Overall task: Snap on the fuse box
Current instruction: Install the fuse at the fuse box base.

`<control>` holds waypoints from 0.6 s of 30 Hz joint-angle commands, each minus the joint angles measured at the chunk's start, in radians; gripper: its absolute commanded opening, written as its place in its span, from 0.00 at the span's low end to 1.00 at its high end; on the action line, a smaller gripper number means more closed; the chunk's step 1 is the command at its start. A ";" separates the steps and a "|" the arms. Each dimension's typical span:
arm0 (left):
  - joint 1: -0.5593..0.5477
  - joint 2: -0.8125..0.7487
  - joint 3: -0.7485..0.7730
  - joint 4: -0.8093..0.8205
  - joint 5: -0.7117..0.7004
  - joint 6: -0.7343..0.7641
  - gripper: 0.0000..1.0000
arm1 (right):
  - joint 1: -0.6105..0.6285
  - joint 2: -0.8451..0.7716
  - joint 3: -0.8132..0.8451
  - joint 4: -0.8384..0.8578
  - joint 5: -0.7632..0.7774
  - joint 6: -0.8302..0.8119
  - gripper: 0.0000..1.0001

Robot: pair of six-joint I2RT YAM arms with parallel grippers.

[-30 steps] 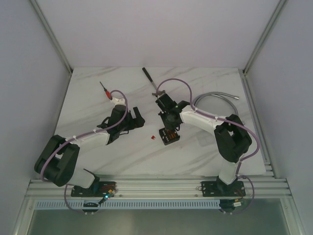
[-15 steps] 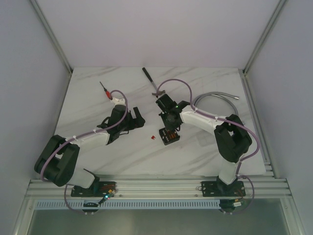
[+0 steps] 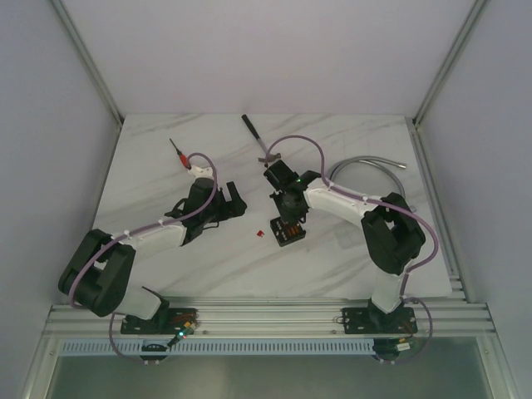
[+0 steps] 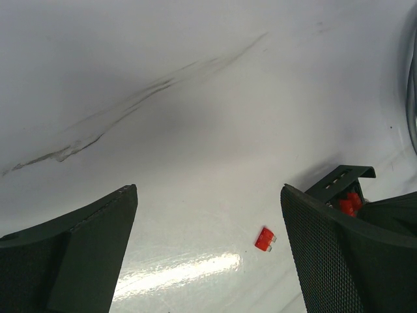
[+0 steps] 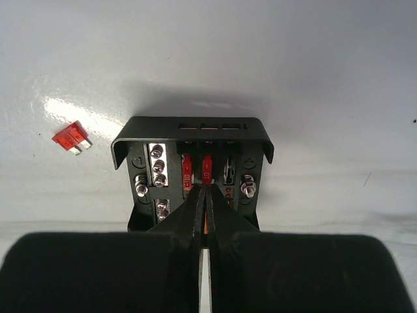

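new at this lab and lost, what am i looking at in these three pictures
A robot's left arm and right arm are bolted at the near edge of a white table. The wide picture comes from a fixed camera above and behind them. The other two come from a camera on each wrist, looking past its own fingers. Each arm ends in a two-finger end effector. The left end effector is open over the table and holds nothing. The right end effector is shut, its tips down among the fuses of a black fuse box; whether it pinches one I cannot tell. A loose red fuse lies beside the box. Farther back lie a screwdriver, a black-handled tool and a grey hose.
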 commanded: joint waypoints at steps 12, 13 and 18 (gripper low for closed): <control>0.004 -0.014 -0.014 0.003 0.008 -0.001 1.00 | -0.006 0.183 -0.074 -0.129 0.043 0.012 0.00; 0.004 -0.013 -0.014 0.003 0.009 -0.001 1.00 | -0.006 0.189 -0.071 -0.126 0.044 0.012 0.00; 0.004 -0.013 -0.012 0.002 0.008 0.000 1.00 | -0.004 0.197 -0.032 -0.075 0.033 0.000 0.00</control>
